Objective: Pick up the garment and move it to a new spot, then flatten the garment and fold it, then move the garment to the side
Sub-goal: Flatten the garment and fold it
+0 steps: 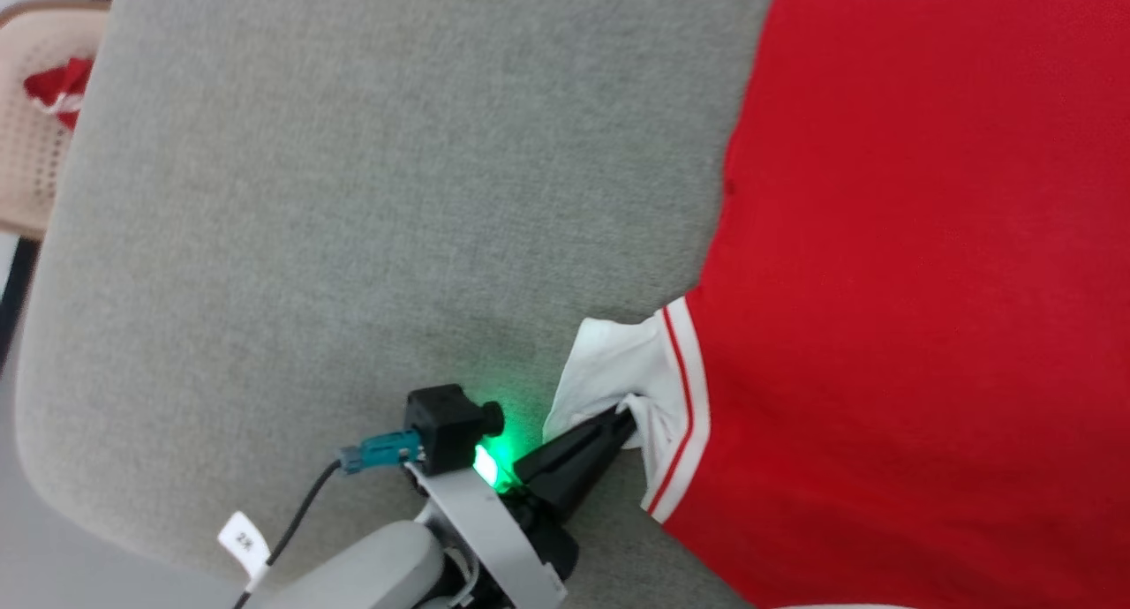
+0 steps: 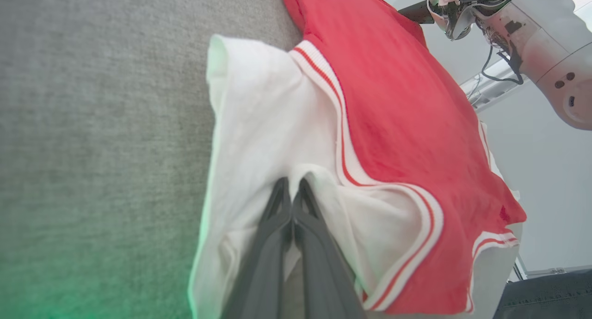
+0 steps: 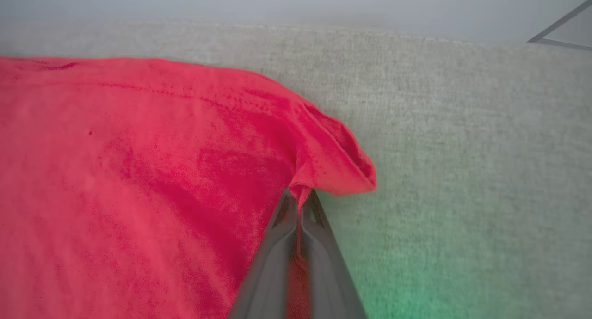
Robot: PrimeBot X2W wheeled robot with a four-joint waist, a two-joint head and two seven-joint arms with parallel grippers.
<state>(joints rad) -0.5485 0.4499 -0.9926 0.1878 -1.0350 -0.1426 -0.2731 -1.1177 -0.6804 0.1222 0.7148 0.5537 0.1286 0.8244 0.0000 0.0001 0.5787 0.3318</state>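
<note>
Beside the garment (image 1: 883, 238), left gripper (image 1: 625, 419) pinches its sleeve (image 1: 609, 362), right gripper (image 3: 300, 196) its edge.

Bright flat light all over, plus my own green glow

Head view is evenly lit and pretty sharp, with hardly any shadows. The green light (image 1: 487, 464) on my left wrist spills onto the grey cloth surface (image 1: 353, 194) right beside it. Both wrist views are softer. My left gripper (image 2: 292, 186) and right gripper (image 3: 300, 197) go blurry up close, the garment (image 3: 115, 171) looks washed-out pinkish, green tint creeps in along the bottom, and the wide lens stretches stuff toward the edges.
</note>
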